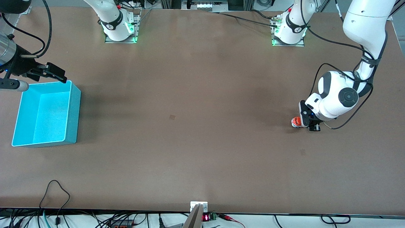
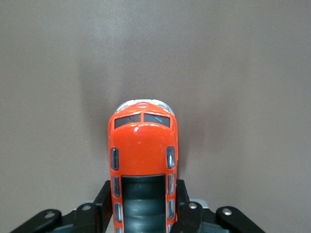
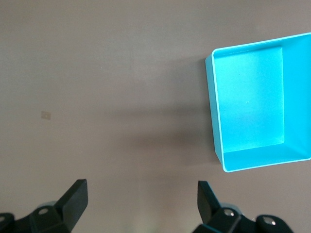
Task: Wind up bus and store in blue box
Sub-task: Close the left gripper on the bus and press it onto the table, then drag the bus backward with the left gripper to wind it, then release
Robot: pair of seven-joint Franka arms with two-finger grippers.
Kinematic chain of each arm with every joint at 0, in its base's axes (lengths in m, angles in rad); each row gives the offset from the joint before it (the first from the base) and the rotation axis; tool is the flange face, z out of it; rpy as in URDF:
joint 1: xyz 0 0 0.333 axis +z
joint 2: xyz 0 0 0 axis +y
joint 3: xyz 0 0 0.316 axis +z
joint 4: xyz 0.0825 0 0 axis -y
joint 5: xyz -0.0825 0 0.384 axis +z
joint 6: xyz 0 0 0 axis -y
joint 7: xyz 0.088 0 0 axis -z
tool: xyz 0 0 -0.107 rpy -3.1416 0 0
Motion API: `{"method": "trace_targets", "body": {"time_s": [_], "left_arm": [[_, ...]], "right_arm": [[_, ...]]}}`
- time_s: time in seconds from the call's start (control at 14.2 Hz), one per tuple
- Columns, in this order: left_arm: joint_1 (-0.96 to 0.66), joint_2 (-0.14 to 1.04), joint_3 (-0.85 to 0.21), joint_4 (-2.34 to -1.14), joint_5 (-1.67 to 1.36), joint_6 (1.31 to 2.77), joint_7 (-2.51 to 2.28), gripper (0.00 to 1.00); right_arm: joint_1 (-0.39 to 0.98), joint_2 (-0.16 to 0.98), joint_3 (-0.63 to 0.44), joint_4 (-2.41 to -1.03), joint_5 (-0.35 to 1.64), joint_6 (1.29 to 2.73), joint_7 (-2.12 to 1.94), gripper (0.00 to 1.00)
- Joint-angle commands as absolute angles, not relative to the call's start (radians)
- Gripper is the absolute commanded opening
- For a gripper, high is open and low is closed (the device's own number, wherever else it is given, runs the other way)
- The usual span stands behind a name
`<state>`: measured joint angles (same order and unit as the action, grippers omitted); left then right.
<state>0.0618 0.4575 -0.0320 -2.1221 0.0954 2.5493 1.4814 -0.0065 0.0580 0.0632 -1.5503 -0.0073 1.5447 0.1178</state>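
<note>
The small orange bus (image 1: 296, 121) with a dark roof panel is at the table surface toward the left arm's end. My left gripper (image 1: 305, 122) is down on it. In the left wrist view the bus (image 2: 142, 145) sits lengthwise between the black fingers (image 2: 103, 196), which press on both its sides; its white front points away from the gripper (image 2: 142, 194). The blue box (image 1: 73, 110) stands open and empty at the right arm's end. My right gripper (image 1: 58, 74) hangs open and empty above the table beside the box's rim that is farther from the front camera. In the right wrist view (image 3: 142, 191) the box (image 3: 213, 107) is apart from it.
A small pale mark (image 1: 172, 117) lies on the brown table between the box and the bus, also in the right wrist view (image 3: 45, 115). Cables run along the table edge nearest the front camera (image 1: 57, 190). The arm bases (image 1: 120, 28) stand along the edge farthest from it.
</note>
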Motion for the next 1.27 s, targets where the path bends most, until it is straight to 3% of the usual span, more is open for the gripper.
{"method": "trace_targets", "body": {"time_s": [0.0, 0.49, 1.2], "left_arm": [[0.057, 0.482, -0.029, -2.123, 0.114, 2.526, 1.485, 0.29], [0.074, 0.541, -0.025, -2.111, 0.115, 2.525, 1.488, 0.22], [0.320, 0.624, -0.025, -2.046, 0.267, 2.526, 1.653, 0.21]], "right_arm": [[-0.008, 0.054, 0.064, -1.546, 0.008, 1.543, 0.117, 1.00], [-0.006, 0.054, 0.064, -1.546, 0.008, 1.540, 0.117, 1.00], [-0.015, 0.055, 0.061, -1.548, 0.008, 1.543, 0.117, 1.00]]}}
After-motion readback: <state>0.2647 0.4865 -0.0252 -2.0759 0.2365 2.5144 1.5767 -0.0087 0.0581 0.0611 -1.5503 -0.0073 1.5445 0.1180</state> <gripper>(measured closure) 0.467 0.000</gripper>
